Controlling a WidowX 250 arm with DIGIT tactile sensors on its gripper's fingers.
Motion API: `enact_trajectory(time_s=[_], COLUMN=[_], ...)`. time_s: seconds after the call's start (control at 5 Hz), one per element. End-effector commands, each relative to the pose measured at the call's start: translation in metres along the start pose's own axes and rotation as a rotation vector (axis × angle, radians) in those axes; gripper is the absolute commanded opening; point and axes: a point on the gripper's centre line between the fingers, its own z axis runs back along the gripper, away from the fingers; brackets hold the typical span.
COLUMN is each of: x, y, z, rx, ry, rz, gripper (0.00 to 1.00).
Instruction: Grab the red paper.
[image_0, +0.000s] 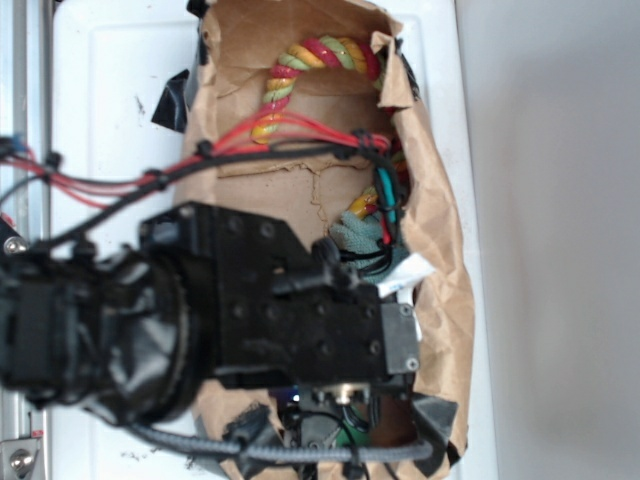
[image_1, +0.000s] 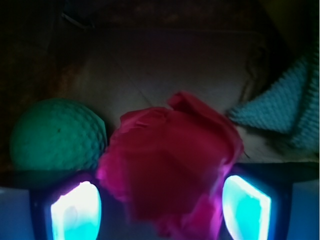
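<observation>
Lower centre of wrist view: spread gripper (image_1: 160, 207) is flanking the bright red crumpled tissue-paper wad (image_1: 170, 165), likely light, soft, compressible; pinch mid-bulk.

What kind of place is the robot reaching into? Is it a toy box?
Probably a robot test bench, not a playroom: a brown paper-lined bin on a white surface holds small toys and scraps, a striped rope, a green ball and the red paper, which sits between the gripper fingers.

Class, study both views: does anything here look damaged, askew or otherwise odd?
Yes. The brown paper bag lining the bin is torn: a ragged crack runs across its floor, and its edges are crumpled. In the wrist view, the red paper sits between the gripper's fingers, beside the green ball.
</observation>
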Motion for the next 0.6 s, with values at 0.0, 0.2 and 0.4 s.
enact_trajectory(time_s=[0.0,0.2,0.4], x=[0.009,0.008,0.006], y=[-0.011,-0.008,-0.002], z=[-0.005,0.000,0.009], rx=[-0.008,-0.010,-0.022], ry=[-0.005,-0.030,-0.047], rz=[-0.042,-0.026,0.013], gripper=[1.00,0.00,0.00])
